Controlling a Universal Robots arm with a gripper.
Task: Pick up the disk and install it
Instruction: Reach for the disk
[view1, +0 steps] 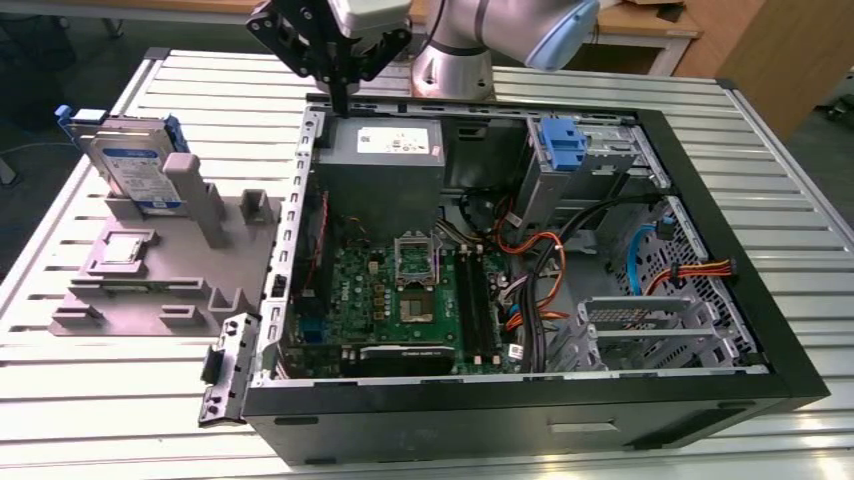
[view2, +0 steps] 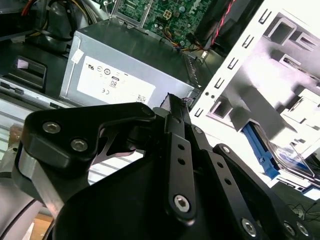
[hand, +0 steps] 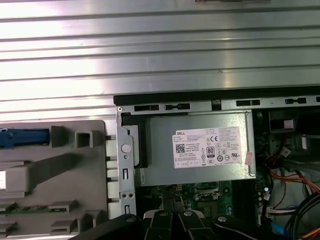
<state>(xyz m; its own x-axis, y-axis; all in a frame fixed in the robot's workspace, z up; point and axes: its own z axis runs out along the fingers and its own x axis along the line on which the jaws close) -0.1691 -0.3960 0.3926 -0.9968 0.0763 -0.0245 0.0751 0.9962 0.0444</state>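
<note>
The arm (view1: 454, 55) hangs its jaws over the rim of the open computer case (view1: 441, 425), directly above the grey power supply (view1: 380, 150) in one corner of the case. The jaws are pressed together, tips meeting, with nothing between them. The disk (view1: 134, 160) stands on edge in a grey fixture (view1: 134, 280) outside the case, beside its side wall and well apart from the jaws. A blue carrier frames its labelled silver body. Case and fixture both rest on the slatted metal surface (view1: 94, 400). Inside the case the green motherboard (view1: 400, 300) lies exposed.
</note>
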